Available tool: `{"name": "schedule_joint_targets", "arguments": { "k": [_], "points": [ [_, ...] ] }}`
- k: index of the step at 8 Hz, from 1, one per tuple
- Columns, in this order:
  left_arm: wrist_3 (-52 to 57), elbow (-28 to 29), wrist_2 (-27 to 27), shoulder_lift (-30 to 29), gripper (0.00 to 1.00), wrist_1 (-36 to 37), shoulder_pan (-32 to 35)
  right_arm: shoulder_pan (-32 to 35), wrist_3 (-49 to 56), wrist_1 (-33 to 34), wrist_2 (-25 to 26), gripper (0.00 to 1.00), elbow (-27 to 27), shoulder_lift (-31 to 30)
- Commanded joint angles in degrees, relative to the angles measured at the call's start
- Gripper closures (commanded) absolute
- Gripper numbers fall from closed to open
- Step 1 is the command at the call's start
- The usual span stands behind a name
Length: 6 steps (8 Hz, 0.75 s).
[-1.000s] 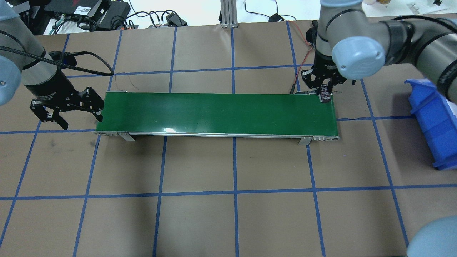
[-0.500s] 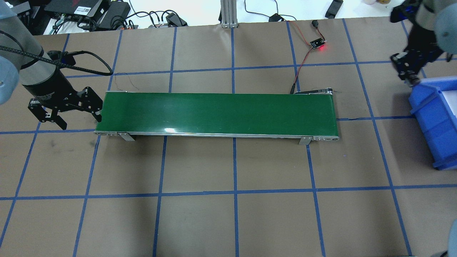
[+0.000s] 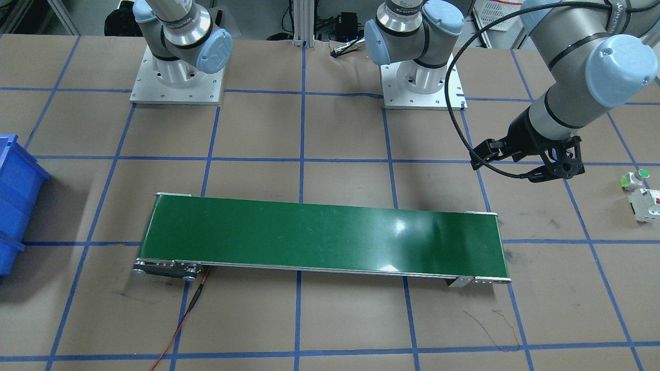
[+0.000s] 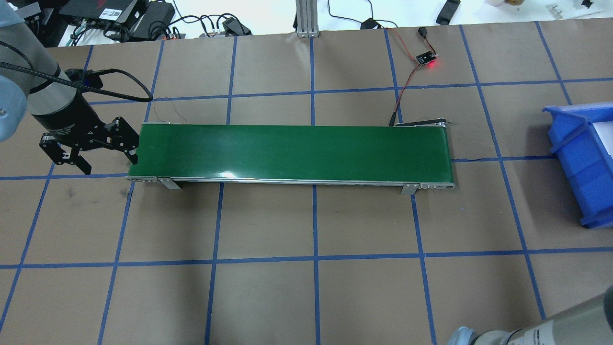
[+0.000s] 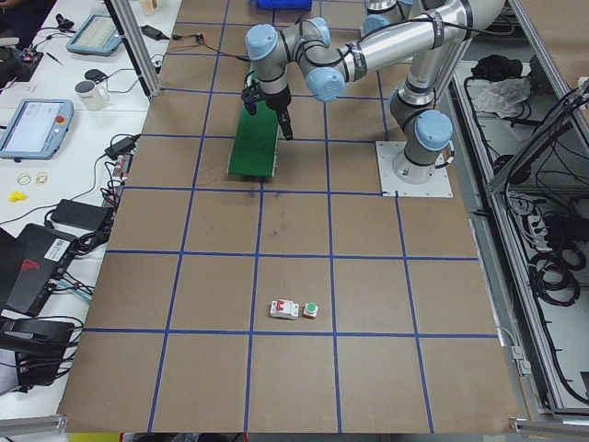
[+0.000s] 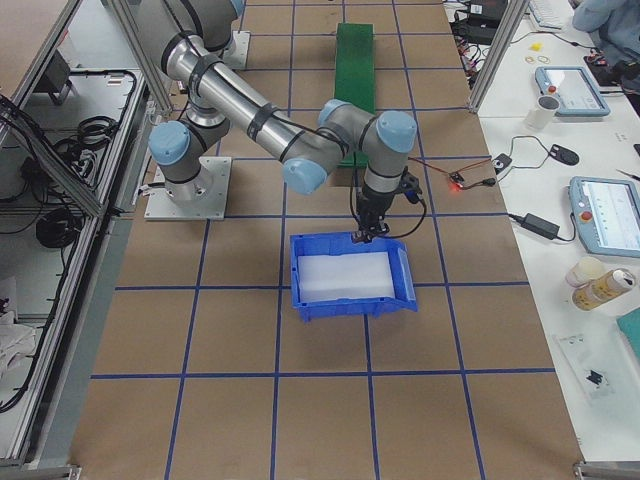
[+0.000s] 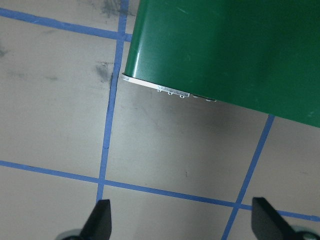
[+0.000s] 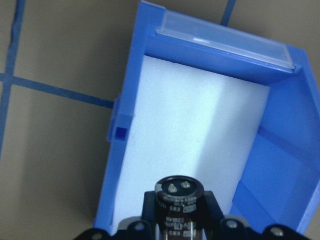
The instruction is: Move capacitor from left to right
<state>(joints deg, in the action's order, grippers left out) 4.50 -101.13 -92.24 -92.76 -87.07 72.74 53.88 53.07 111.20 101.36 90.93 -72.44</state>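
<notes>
The capacitor (image 8: 179, 201), a dark cylinder with a shiny end, is clamped between the fingers of my right gripper (image 8: 180, 222). That gripper (image 6: 365, 232) hangs over the near rim of the blue bin (image 8: 125, 127), above its white foam floor. The bin also shows in the overhead view (image 4: 582, 163). My left gripper (image 4: 110, 163) is open and empty beside the left end of the green conveyor (image 4: 292, 151). It also shows in the front-facing view (image 3: 559, 167) and the left wrist view (image 7: 182, 222).
A white switch with red marks (image 3: 644, 203) and a green-capped button (image 3: 635, 178) lie on the table beyond my left gripper. A small sensor board with a red light (image 4: 426, 60) and its wires lie behind the conveyor's right end.
My right gripper carried the capacitor from the conveyor's right end over to the blue bin and left the overhead view. The left arm has not moved.
</notes>
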Motion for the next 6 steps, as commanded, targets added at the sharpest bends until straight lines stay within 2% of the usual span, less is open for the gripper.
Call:
{"name": "schedule_joint_targets", "arguments": {
  "k": [1, 4, 6],
  "points": [
    [-0.02, 0.06, 0.04, 0.03, 0.00, -0.03, 0.03, -5.35, 5.20, 4.98, -4.49, 1.00, 0.82, 6.59],
    [0.07, 0.15, 0.04, -0.14, 0.00, 0.14, 0.03, -7.11, 5.29, 9.12, -4.59, 1.00, 3.81, 9.24],
    [0.07, 0.06, 0.04, -0.32, 0.00, 0.58, -0.06, -7.12, 5.38, 9.12, -4.24, 0.86, 3.82, 9.33]
  ]
}}
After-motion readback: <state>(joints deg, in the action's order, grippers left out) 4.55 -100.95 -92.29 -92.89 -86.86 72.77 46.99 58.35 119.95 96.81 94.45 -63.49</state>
